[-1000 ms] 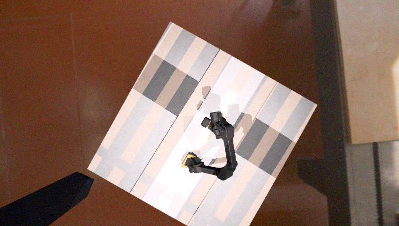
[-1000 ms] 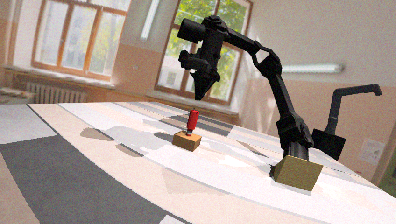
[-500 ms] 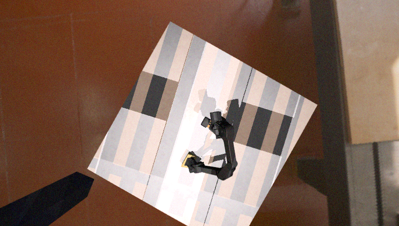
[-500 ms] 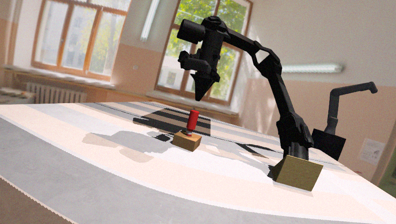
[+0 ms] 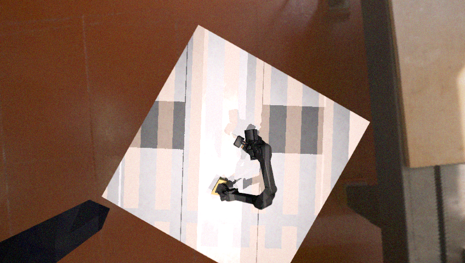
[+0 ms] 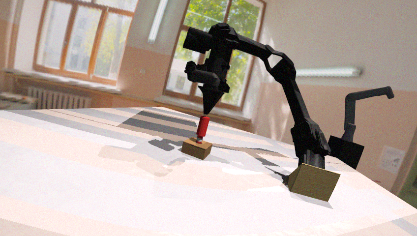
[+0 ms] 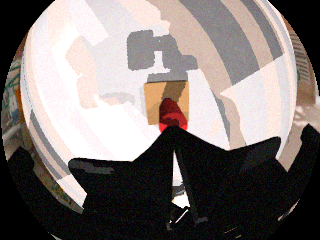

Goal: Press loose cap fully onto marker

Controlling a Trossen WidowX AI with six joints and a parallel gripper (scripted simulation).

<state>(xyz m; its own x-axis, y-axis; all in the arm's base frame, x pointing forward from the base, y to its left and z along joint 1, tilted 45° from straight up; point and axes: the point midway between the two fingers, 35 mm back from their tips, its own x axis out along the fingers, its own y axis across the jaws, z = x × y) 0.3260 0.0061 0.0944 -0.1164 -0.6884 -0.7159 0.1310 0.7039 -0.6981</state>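
The holder block (image 6: 196, 149) (image 7: 152, 102) is tan and stands on the table (image 6: 102, 187). The red cap (image 6: 202, 126) (image 7: 172, 114) sits upright on the marker (image 6: 199, 139), whose short grey and red lower part shows between the cap and the block. Whether the cap is fully down cannot be told. My gripper (image 6: 206, 113) (image 7: 173, 128) is shut and empty, pointing down. Its tips are just above the top of the cap, touching it or very close; I cannot tell which. In the top view the arm hides the cap and marker.
The arm's base stands on a yellowish wedge block (image 6: 314, 182) (image 5: 215, 188) at the right in the exterior view. Behind it is a dark box (image 6: 346, 152) with a bent grey arm (image 6: 349, 116) above it. Striped patterns and shadows cover the table top.
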